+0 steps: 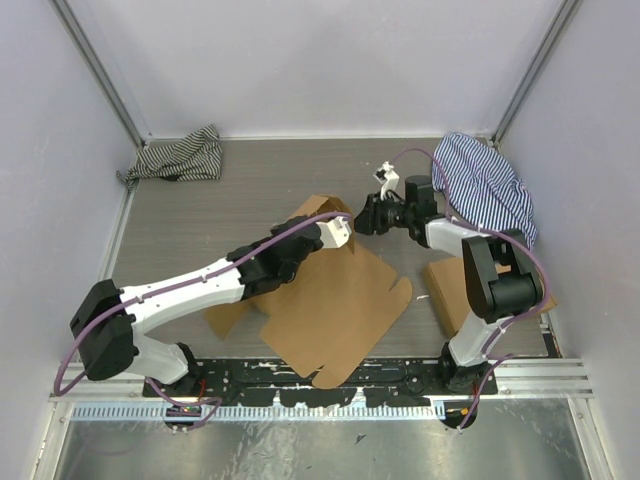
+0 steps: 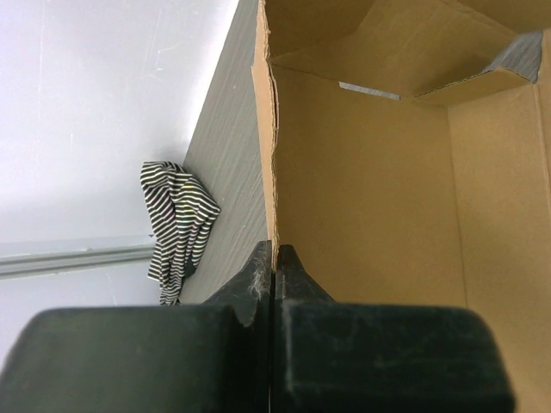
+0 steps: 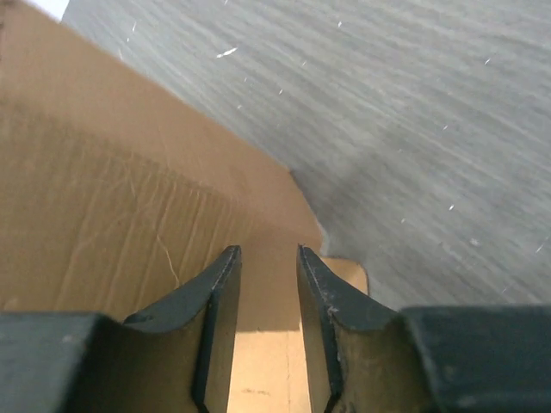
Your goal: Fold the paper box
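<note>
The paper box is a large brown die-cut sheet lying on the grey table, with its far wall raised upright. My left gripper is shut on the top edge of that raised wall. A folded flap leans inward at the wall's far end. My right gripper reaches in from the right toward the same raised corner. Its jaws stand apart just above a cardboard flap, with nothing pinched between them.
A second brown cardboard box lies beside the right arm's base. One striped cloth is bunched at the back left, also in the left wrist view. Another striped cloth lies at the back right. White walls enclose the table.
</note>
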Robot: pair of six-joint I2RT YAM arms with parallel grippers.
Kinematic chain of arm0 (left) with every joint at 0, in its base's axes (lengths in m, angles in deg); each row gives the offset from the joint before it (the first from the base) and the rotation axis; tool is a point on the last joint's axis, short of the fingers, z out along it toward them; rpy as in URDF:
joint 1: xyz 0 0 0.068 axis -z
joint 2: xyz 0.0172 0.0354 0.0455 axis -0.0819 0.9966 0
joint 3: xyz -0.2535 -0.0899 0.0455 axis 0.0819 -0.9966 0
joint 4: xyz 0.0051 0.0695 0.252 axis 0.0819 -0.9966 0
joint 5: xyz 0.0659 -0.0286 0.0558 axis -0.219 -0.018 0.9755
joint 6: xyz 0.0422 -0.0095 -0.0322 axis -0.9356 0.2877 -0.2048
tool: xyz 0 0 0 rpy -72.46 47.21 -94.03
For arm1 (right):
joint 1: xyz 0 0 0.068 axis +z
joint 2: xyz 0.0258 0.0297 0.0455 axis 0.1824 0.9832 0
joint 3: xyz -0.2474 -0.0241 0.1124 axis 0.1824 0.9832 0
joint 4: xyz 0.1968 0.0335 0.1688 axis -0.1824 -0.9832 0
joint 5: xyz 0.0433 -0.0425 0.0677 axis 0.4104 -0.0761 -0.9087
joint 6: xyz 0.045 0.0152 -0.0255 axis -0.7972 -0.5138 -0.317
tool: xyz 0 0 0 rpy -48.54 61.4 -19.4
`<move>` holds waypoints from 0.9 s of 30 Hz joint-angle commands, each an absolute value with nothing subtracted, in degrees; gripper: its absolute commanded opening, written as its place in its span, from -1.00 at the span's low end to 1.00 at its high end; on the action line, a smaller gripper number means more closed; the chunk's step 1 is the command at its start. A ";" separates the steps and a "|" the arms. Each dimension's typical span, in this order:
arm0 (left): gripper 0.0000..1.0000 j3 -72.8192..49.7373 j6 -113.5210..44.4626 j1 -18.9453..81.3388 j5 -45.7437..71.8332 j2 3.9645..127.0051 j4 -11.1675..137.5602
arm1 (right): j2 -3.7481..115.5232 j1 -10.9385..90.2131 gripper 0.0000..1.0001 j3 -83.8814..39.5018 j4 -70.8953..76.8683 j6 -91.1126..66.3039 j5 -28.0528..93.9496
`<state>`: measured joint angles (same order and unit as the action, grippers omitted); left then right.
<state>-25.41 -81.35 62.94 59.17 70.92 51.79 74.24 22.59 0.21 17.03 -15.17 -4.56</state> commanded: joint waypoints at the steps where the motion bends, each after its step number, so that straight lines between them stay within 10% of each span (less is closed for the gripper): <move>1: -1.00 -25.26 -78.69 63.67 56.07 72.86 46.95 | 68.24 23.33 -0.18 3.05 21.48 -12.95 -6.32; 27: -1.00 -21.63 -74.71 65.90 57.84 78.57 36.51 | 70.35 27.18 0.11 2.50 27.48 -9.50 -12.62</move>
<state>-20.79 -78.25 64.99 62.34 74.94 46.53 71.18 26.39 2.97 21.21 -10.82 -10.41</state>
